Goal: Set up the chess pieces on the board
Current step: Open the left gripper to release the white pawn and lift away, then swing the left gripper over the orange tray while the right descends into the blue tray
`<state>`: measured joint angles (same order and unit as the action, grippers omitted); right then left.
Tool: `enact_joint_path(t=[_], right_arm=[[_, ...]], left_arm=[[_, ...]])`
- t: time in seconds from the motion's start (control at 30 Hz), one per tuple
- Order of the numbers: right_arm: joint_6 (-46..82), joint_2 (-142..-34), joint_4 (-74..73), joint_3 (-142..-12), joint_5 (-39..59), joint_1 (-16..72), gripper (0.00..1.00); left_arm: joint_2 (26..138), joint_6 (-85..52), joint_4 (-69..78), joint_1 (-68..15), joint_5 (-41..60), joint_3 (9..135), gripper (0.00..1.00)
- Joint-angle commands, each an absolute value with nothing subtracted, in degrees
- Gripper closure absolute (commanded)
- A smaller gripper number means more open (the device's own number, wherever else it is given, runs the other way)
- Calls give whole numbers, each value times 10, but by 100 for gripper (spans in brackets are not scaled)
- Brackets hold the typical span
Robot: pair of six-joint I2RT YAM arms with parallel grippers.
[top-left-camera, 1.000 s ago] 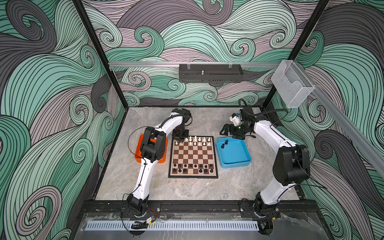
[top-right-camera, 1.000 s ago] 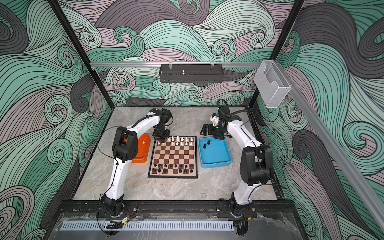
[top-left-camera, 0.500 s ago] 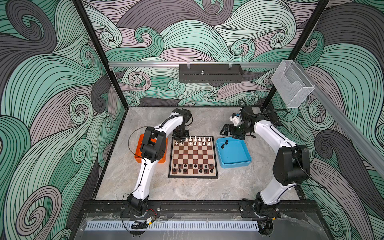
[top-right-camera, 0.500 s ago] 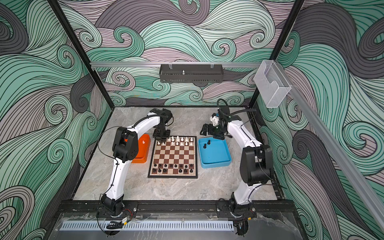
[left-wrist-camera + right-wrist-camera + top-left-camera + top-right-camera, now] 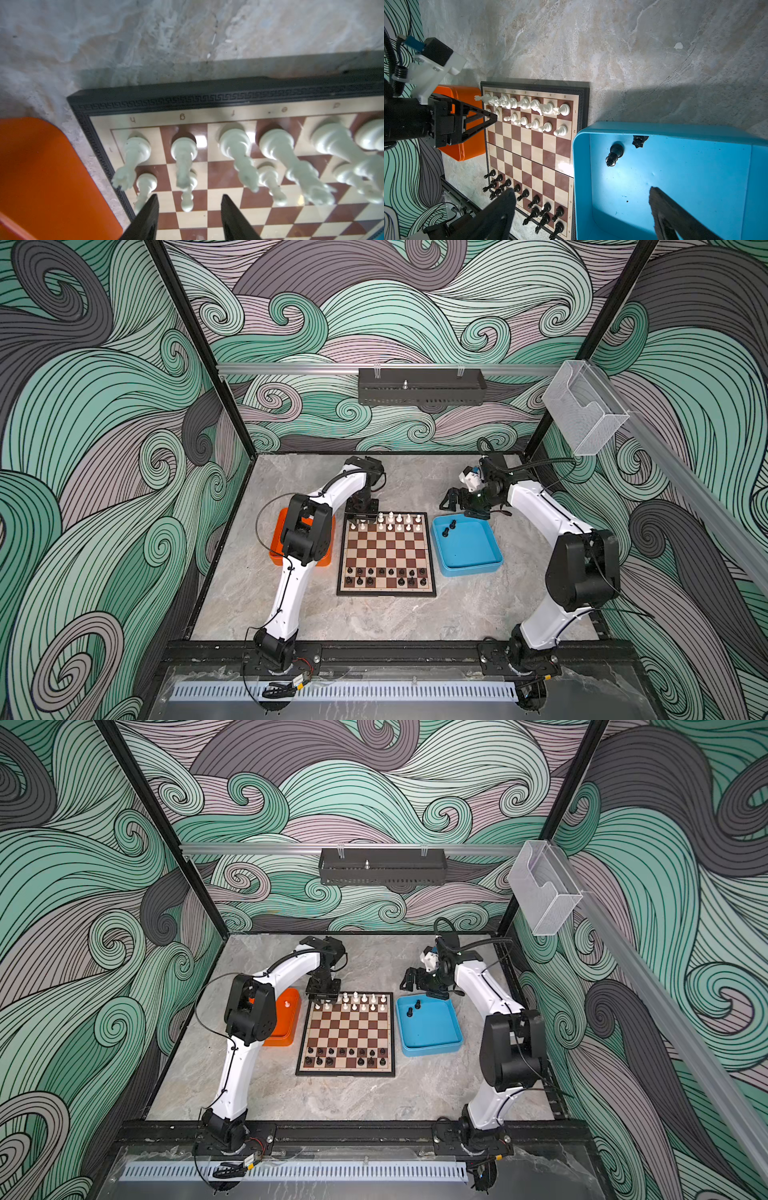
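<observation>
We judge the white pawn [image 5: 187, 205] placed at upper left of the board [image 5: 386, 556], left gripper [image 5: 189, 197] parted around it; next the wide-open right gripper [image 5: 581, 192] must lift 1 black piece [image 5: 613, 154].

Letters h, g, f, e, d on the board [image 5: 158, 119]

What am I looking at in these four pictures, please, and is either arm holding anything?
Two white robot arms, the left arm and the right arm, stand at a table. Two pictures look down from overhead; two come from cameras on the wrists. Between the arms lies the board, with white pieces on its far rows and black pieces on its near rows. The orange tray sits left; the blue tray, right, holds two black chessmen. The left gripper is open over the board's corner; the right gripper is open near the blue tray. Neither holds anything.
</observation>
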<state>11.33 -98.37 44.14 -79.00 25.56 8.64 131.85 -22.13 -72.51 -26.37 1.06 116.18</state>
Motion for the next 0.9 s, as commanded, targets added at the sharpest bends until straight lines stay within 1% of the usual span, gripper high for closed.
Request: enact_joint_path(t=[0.0,0.17,0.27,0.43,0.67,0.73,0.77,0.87], right_arm=[[112,-971,450,-784,252,82,0],[117,-967,452,-785,241,83,0],[124,-962,455,-784,217,82,0],[155,-942,459,-781,157,79,0],[169,-921,466,-769,173,79,0],[167,-903,455,-752,179,79,3],[164,-893,449,-743,178,79,3],[152,-877,445,-721,151,83,2]], left_arm=[[1268,-227,-750,-267,2,1202,47],[1238,-227,-756,-266,0,1211,46],[1221,-228,-760,-266,-6,1208,44],[1182,-226,-752,-265,-23,1168,32],[1108,-206,-732,-237,-41,1103,12],[1082,-202,-719,-219,-42,1078,6],[1067,-201,-706,-207,-40,1060,4],[1028,-198,-664,-164,-33,1000,2]])
